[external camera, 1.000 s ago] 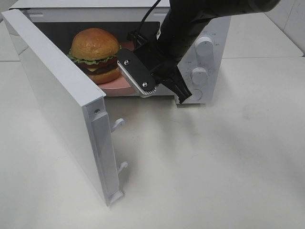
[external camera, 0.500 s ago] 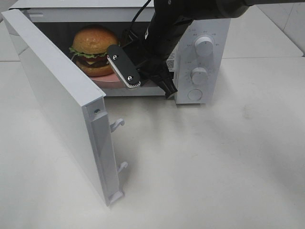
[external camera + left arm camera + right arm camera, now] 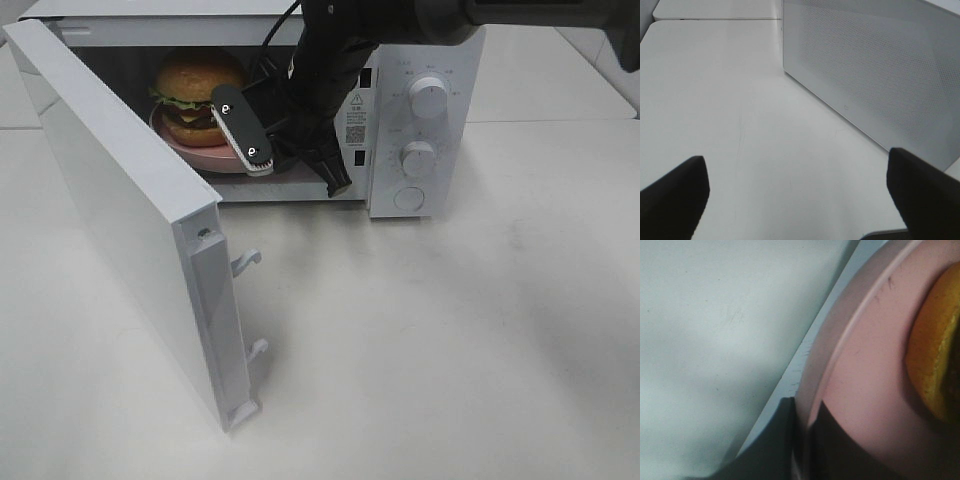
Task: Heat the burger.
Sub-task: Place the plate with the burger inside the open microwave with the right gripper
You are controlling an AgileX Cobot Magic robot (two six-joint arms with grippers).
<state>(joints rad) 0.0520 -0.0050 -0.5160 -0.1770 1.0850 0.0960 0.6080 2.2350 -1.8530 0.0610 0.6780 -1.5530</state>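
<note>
Burger (image 3: 197, 85) on pink plate (image 3: 195, 156) had slid deeper into microwave (image 3: 420, 60) — right fingers (image 3: 774, 445) clamped plate rim, left fingers (image 3: 675, 195) wide. Risk — tilted plate could tip burger off.

White matte worktop (image 3: 450, 330) is seen filling the view; a panel seam (image 3: 560, 122) is noted toward the back. Scene is lit evenly, soft shadows are cast.

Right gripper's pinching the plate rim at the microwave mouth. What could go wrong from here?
1. The right gripper grips only the plate's rim; the plate may tilt, sliding the burger.
2. On release, it could drag the plate out of the microwave.
3. The door stands wide open; the arm must clear before it swings shut.
</note>
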